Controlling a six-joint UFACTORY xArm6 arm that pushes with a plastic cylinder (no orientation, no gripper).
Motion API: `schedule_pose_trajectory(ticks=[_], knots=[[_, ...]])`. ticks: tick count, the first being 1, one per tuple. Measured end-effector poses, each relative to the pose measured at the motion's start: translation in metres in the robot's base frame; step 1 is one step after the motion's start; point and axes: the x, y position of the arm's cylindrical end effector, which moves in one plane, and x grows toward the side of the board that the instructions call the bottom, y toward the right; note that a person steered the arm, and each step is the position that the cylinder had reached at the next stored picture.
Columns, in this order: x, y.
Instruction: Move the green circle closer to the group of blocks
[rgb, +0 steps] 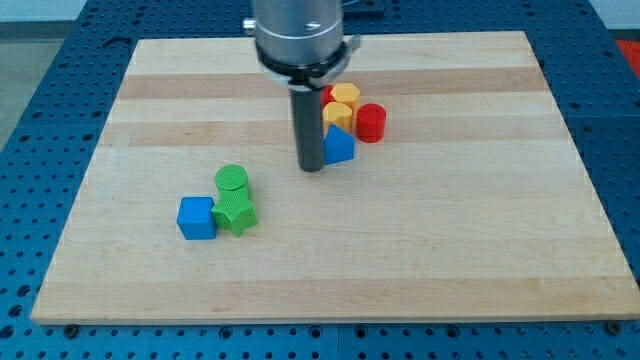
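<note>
Green circle (231, 179): light, rigid, slides easily on desk (480, 250); push its lower-left side. My tip (311, 168) touches blue triangle (339, 146); no gripper present.

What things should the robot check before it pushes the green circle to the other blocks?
1. My tip visible: ok.
2. Tip touching the green circle: not ok, it is beside the blue triangle.
3. Green circle apart from its neighbours: not ok, the green star touches it; the blue cube sits close.
4. Group found: ok, yellow blocks and the red cylinder at the view's top.
5. Tip on the circle's far side: not ok.
</note>
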Motion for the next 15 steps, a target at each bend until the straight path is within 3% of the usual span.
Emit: schedule_pose_trajectory(ticks=[1,3,5,6,8,10,12,13,15], knots=[[-0.015,0.023],[-0.016,0.016],[0.045,0.010],[0.064,-0.026],[0.061,-0.104],[0.032,-0.116],[0.028,-0.195],[0.019,-0.204],[0.015,-0.122]])
